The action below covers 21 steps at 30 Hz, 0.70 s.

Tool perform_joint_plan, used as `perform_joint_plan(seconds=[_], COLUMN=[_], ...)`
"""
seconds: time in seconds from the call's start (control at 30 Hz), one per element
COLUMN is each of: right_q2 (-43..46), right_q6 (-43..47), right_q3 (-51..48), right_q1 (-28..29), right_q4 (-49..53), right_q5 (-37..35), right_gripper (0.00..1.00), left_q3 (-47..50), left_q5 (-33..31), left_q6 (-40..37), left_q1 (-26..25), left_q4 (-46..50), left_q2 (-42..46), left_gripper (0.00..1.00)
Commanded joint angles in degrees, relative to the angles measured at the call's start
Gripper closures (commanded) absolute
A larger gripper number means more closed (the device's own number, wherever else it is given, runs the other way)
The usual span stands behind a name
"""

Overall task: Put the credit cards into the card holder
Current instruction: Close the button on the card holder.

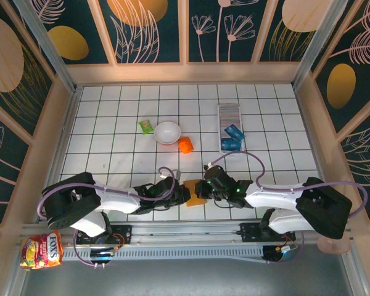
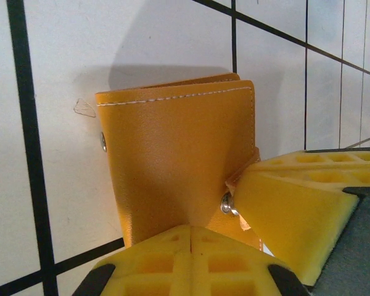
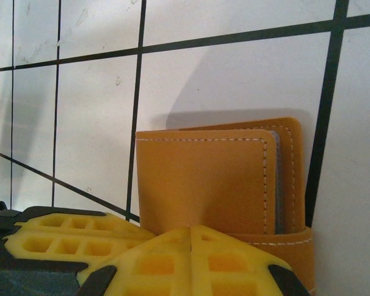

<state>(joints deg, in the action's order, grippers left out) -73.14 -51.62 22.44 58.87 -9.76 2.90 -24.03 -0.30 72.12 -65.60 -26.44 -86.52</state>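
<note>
A white tray lies at the back right of the tiled table. Two blue credit cards [image 1: 234,131] [image 1: 230,145] rest on its near half. Close to the arms' bases a tan-orange wallet [image 1: 197,193] lies folded shut, seen close up in both wrist views [image 2: 179,154] [image 3: 209,185]. My left gripper [image 1: 186,193] [image 2: 191,229] is shut, its tips against the wallet's left side. The right gripper [image 1: 208,187] [image 3: 190,231] is shut too, tips against the wallet's strap edge. Nothing shows between either pair of fingers.
A white bowl [image 1: 167,132] stands mid-table, with a green packet [image 1: 146,126] to its left and a small orange object [image 1: 185,145] to its right. Wooden walls ring the table. A sweets bag [image 1: 42,250] lies off the table at the near left.
</note>
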Motion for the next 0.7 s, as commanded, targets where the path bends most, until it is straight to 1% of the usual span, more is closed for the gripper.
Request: perform_joint_plan(seconds=[0.0,0.13,0.27,0.37,0.53,0.67], right_q2=[-2.85,-3.23,-2.73,-3.32,-9.61,-14.34], right_q6=[-1.58,-2.38,-3.01,-3.81,-6.60,-9.58], right_q3=[-2.89,-3.77,-4.58,-5.68,-4.33,-2.14], right_q1=[2.09,3.43,5.21,6.77,10.01,13.40], right_q4=[3.07,4.38,8.67,9.77,13.94,17.61], right_q5=[0.53,-0.57,-3.40,-5.33,-9.47,-12.45], right_gripper=[1.00,1.00,1.00,1.00,1.00,1.00], left_q3=[2.15,2.56,3.11,3.61,4.34,4.64], left_q5=[1.70,1.80,0.88,0.14,-1.31,-4.88], left_q6=[2.27,2.59,2.84,3.02,3.30,3.14], left_q1=[-0.61,-0.60,-0.61,-0.66,-0.64,-0.59], left_q4=[-1.84,-2.50,-2.14,-1.82,-1.25,3.10], left_q2=[-1.97,-2.26,-1.47,-0.66,1.78,6.89], left_gripper=[1.00,1.00,1.00,1.00,1.00,1.00])
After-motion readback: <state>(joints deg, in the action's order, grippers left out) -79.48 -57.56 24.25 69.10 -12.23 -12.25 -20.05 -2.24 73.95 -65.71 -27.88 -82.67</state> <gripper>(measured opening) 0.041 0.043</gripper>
